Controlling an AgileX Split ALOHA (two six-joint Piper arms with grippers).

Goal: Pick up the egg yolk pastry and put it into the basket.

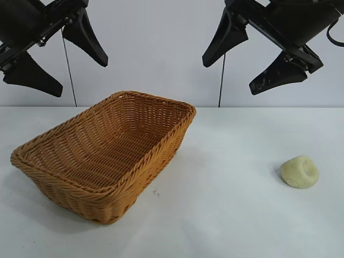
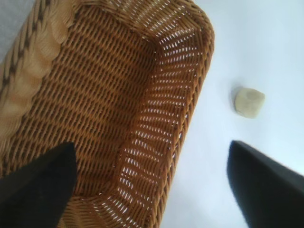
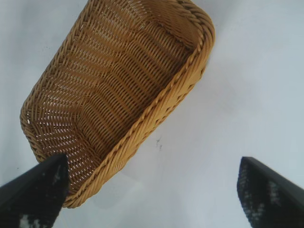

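Observation:
The egg yolk pastry (image 1: 300, 172), a small pale yellow lump with a shallow dent, lies on the white table at the right. The golden-brown wicker basket (image 1: 166, 137) stands empty at the left centre. My left gripper (image 1: 80, 75) hangs open high above the basket's far left side. High above the table, up and left of the pastry, my right gripper (image 1: 228, 78) hangs open too. In the left wrist view the basket (image 2: 197, 85) fills the left part of the frame, with the pastry (image 2: 249, 101) beyond it. The right wrist view shows the basket (image 3: 187, 85) only; the pastry is out of that view.
The white table (image 1: 226, 215) runs from the wall at the back to the front edge. Two thin dark cables (image 1: 221, 80) hang down the back wall. A small dark mark (image 1: 157, 192) lies on the table beside the basket.

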